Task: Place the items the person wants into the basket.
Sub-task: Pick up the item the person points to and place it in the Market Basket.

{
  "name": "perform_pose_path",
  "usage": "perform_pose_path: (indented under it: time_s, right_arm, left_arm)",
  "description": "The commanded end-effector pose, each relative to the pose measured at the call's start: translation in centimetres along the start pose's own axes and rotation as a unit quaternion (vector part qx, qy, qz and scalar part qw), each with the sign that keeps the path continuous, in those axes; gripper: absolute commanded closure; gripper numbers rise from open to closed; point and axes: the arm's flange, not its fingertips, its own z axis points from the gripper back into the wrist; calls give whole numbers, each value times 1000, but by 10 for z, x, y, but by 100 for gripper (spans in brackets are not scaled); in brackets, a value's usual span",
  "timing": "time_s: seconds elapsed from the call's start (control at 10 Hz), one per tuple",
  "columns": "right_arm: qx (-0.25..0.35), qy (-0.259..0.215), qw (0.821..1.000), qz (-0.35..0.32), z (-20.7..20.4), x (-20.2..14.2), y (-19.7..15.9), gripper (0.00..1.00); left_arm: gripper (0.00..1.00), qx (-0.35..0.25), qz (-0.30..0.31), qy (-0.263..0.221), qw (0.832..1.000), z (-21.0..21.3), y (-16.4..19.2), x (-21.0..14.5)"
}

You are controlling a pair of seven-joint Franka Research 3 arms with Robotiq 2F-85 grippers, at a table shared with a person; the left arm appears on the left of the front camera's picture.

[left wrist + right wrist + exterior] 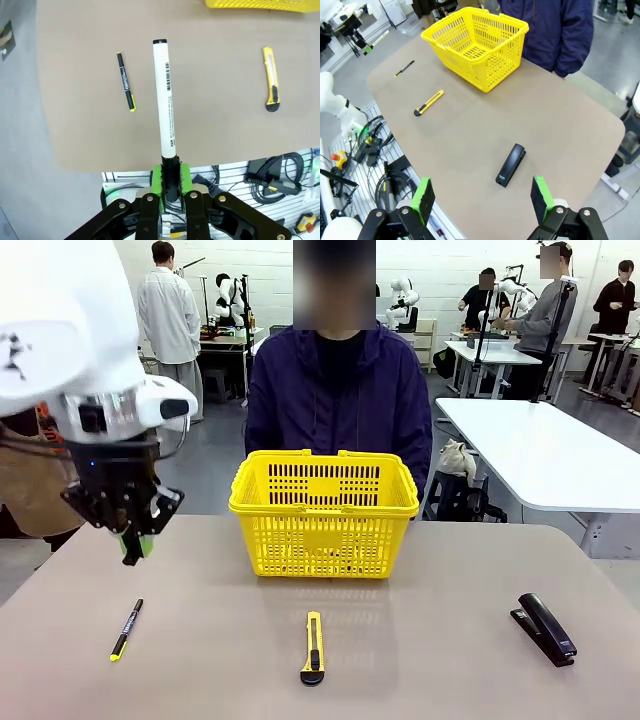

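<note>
Left claw (pixel 170 177) is clamped tight on the black end of the white marker pen (pixel 165 95), whose white barrel runs straight out past the green pads (pixel 157 181). It hangs in the air above the tabletop (pixel 420 640), touching nothing else. Nearest on the surface below it lies the black pen with yellow end (pixel 126 81), flat and just to one side of the marker's line. Farther off to the other side lies the yellow-and-black utility knife (pixel 270 79), also flat. Beyond the knife, one edge of the yellow basket (pixel 260 4) shows.

Right claw (pixel 481 196) stands wide, its jaws far apart and holding nothing, high over the tabletop's edge. Closest ahead of it is the black stapler (pixel 511 165), lying shut on the surface, well apart from everything else. Farther on lies the utility knife, then the basket, upright, its handles folded down along the rim. Over the rim I can see that nothing lies in it. Behind the basket, at the far edge, stands the person (pixel 555 30) in a dark jacket.
</note>
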Motion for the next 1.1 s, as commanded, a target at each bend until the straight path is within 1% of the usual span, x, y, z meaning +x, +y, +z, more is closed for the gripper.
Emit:
perform_pose_path:
  time_s: [0.0,0.1,0.2,0.8,0.9,1.0]
  right_arm:
    - [10,-14,1000,7,-1,1,-2,0]
    - [10,-14,1000,7,-1,1,-2,0]
    - [10,-14,1000,7,-1,1,-2,0]
    - [10,-14,1000,7,-1,1,-2,0]
    - [10,-14,1000,7,-1,1,-2,0]
    - [10,-14,1000,7,-1,1,-2,0]
  left_arm:
    - [100,-17,-3,20,1000,-3,0,14]
    - [100,-32,-10,26,999,-4,6,13]
    - [100,-6,2,4,1000,3,0,5]
    - [100,-6,2,4,1000,3,0,5]
    - [84,-10,-1,6,1000,3,-3,6]
    - [84,-7,-59,-1,998,5,-23,34]
